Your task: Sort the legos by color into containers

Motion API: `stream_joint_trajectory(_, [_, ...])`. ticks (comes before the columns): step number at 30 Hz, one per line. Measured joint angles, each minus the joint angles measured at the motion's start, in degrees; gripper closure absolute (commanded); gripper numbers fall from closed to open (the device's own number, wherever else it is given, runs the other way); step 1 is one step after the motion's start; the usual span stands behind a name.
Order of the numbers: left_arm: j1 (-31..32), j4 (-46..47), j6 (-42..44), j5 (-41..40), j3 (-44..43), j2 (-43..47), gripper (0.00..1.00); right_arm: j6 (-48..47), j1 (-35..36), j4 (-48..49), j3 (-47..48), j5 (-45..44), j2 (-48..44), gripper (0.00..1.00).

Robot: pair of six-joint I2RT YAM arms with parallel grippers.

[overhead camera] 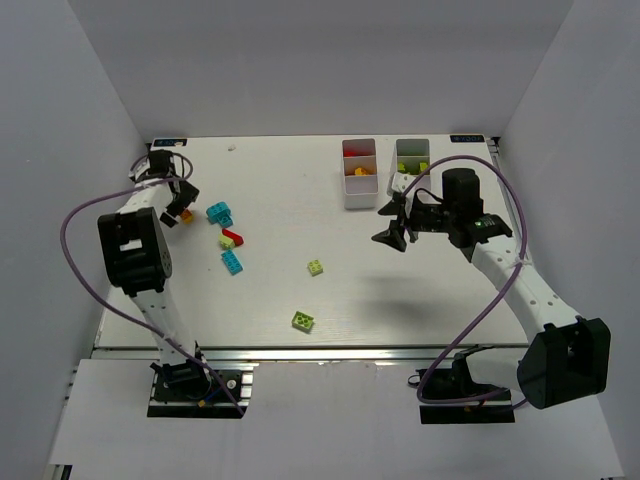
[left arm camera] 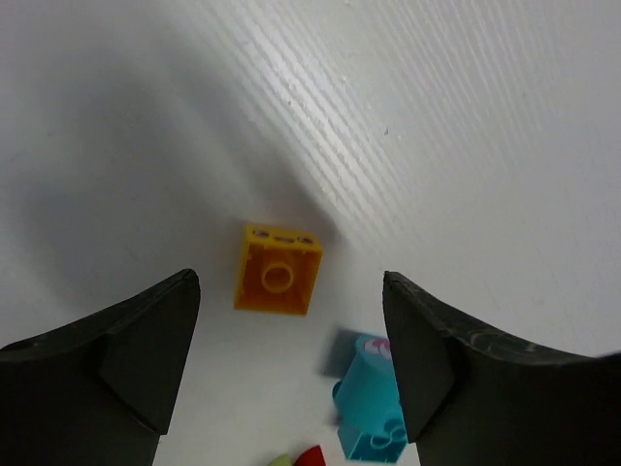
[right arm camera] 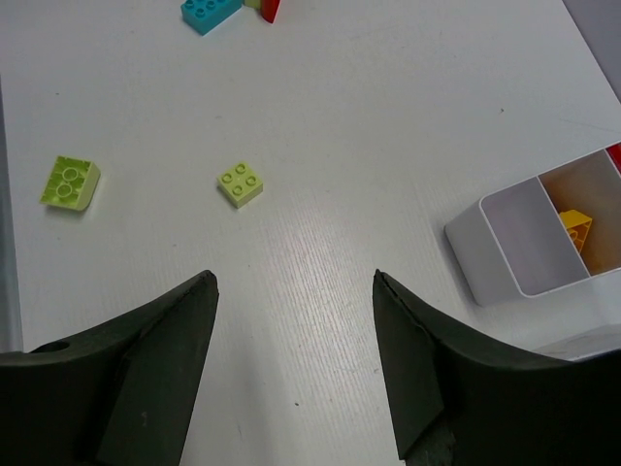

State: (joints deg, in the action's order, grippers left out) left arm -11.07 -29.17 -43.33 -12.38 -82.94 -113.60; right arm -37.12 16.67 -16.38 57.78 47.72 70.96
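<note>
Robotics lab cell: white table (overhead camera: 300,200), plain white enclosure walls (overhead camera: 320,60), aluminium mounting rail (overhead camera: 330,352).

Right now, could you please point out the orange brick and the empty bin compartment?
orange brick (left arm camera: 278,270), left wrist view, middle of its face.
empty bin compartment (right arm camera: 529,243), right wrist view, its bare floor.

One high overview, two close wrist views.
The top camera hangs above and behind the near edge, looking down on the whole table (overhead camera: 280,180). The left wrist camera sits low over the far left corner, facing steeply down at an orange brick (left arm camera: 278,270) and a cyan brick (left arm camera: 374,413), both also in the overview. The right wrist camera sits higher toward the right edge, facing left; it shares a lime brick (right arm camera: 240,184), a second lime brick (right arm camera: 70,183) and a bin (right arm camera: 475,262) end with the overview.
</note>
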Motion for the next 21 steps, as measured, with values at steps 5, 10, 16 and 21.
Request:
stream_joint_trajectory(5, [0.0,-3.67,2.73,-2.82,-8.35,-7.28,0.19,1.14,0.0,1.4,-1.03,0.0,-0.22,0.3])
stream_joint_trajectory(10, [0.0,-6.54,4.57,-3.28,-10.34,-8.98,0.23,2.08,0.0,2.14,-1.44,-0.04,-0.33,0.3])
stream_joint_trajectory(16, [0.0,-6.86,5.84,-2.51,-10.1,-8.98,0.32,2.45,0.0,3.13,-1.44,-0.46,-0.48,0.3])
stream_joint_trajectory(21, [0.04,-7.19,6.71,-0.79,-9.79,-9.01,0.49,2.47,0.0,3.28,-1.44,-0.79,-0.74,0.31])
